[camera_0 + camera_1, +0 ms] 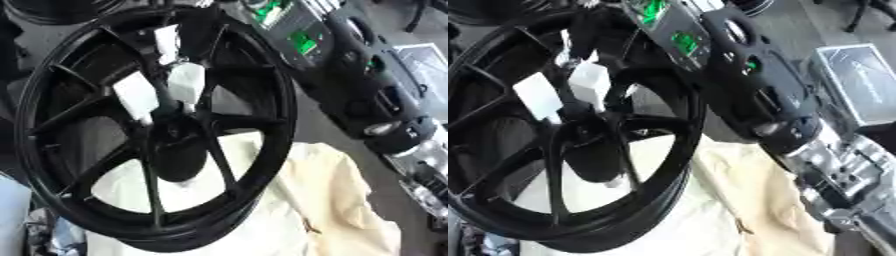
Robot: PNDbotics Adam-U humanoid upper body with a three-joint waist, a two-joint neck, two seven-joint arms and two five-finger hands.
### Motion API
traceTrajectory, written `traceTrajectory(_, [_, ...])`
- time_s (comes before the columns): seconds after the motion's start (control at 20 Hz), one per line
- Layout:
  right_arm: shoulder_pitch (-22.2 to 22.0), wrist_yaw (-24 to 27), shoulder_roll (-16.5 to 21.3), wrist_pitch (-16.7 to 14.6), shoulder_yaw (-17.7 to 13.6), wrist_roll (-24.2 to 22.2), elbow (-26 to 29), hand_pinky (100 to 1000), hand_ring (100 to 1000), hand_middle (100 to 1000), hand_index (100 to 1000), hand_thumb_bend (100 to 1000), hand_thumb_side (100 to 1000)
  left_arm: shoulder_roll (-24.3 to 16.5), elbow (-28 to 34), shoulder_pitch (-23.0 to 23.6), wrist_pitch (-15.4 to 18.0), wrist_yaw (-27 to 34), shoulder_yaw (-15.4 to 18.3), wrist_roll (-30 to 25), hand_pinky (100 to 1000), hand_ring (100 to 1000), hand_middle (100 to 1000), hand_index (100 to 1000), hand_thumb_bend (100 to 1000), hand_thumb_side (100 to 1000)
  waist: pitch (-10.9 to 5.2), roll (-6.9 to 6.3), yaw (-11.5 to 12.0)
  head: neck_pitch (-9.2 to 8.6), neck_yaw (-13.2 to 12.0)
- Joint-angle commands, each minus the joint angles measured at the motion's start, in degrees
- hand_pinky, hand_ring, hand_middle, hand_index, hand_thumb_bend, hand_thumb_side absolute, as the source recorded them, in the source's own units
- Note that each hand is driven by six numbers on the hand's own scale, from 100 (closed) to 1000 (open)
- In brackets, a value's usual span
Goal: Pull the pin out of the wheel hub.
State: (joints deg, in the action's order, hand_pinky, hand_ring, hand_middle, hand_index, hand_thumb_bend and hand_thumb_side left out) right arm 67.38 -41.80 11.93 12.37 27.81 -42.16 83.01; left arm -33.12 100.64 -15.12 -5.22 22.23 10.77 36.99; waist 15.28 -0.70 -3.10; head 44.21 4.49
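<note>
Cream cloth (332,210) lies under the black wheel hub (153,125), tilted on its rim, at whose centre white-tipped fingers (185,82) reach; grasp and pin: cannot tell.

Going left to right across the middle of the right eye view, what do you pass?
Black wheel with the robot's white-tipped fingers at its hub → cream cloth → black and silver robot arm → grey box.

The black spoked wheel (262,125) looks glossy painted metal; the cream cloth (341,200) beneath appears soft, matt and wrinkled.
</note>
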Motion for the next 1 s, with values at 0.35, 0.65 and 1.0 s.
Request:
traceTrajectory(0.35, [-0.42,0.79,3.33,3.64,-0.42,-2.22,7.7,795,738,702,838,597,389,-2.27,0.42,0.28,-0.12,0.21,0.84,0.19,785,792,805,842,399,786,-1.57,0.1,-0.43,-0.09,-1.02])
traceTrajectory(0.65, [-0.91,1.19,4.77,5.18,-1.31,-1.79,12.49,788,732,675,833,601,381,-2.32,0.27,0.72,-0.22,0.02,0.88,0.18,785,791,803,838,397,785,-1.61,0.28,-0.9,-0.09,-1.22])
traceTrajectory(1.0, [-4.3,2.38,6.41,6.43,-0.92,-4.38,16.73,768,708,648,818,576,408,-2.85,0.18,1.51,-0.1,-0.13,1.39,0.52,783,787,798,831,396,783,-1.51,0.9,-2.26,-0.09,-1.68])
